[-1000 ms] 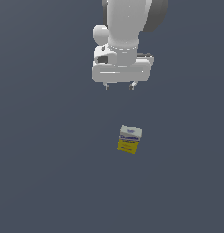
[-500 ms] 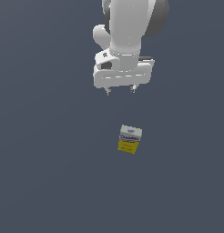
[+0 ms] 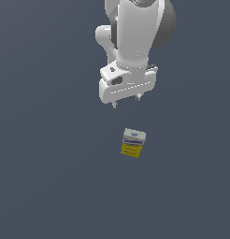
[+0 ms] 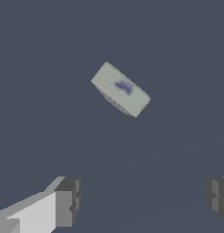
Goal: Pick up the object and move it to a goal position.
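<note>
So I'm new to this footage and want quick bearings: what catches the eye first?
The big white robot arm fills the top of the exterior view, its gripper open and pointing down. Below it, apart from the fingers, a small white-and-yellow rectangular carton stands alone on the plain dark grey floor.

Gripper (image 3: pixel 125 102) above upright carton (image 3: pixel 133 143), well apart

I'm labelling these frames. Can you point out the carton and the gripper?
carton (image 3: pixel 133 143), exterior view, on its front face where white meets yellow.
carton (image 4: pixel 120 88), wrist view, on its top face.
gripper (image 3: pixel 126 101), exterior view, midway between the fingertips.
</note>
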Robot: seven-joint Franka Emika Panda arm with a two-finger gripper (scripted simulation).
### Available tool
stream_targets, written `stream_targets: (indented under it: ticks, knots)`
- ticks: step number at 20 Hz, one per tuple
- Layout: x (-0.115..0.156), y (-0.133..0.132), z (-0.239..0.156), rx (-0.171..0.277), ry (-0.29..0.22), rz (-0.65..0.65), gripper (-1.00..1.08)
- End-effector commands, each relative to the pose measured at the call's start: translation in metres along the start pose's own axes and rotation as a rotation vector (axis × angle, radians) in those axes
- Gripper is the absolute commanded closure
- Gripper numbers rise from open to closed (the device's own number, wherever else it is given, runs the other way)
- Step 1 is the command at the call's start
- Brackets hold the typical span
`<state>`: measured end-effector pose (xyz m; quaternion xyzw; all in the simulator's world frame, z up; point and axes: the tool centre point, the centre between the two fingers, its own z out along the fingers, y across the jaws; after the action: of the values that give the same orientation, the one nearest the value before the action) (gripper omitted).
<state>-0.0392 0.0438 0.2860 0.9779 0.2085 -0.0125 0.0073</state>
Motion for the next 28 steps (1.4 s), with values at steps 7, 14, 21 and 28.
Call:
stream_targets:
  ticks: [7, 14, 21, 28]
  knots:
    - [0.025, 0.001, 0.019, -0.003, 0.005, -0.239, -0.92]
    - [0.045, 0.001, 0.036, -0.004, 0.010, -0.433, -0.92]
    - [0.064, 0.000, 0.054, -0.004, 0.017, -0.627, -0.92]
    - [0.079, -0.001, 0.069, -0.004, 0.024, -0.788, -0.92]
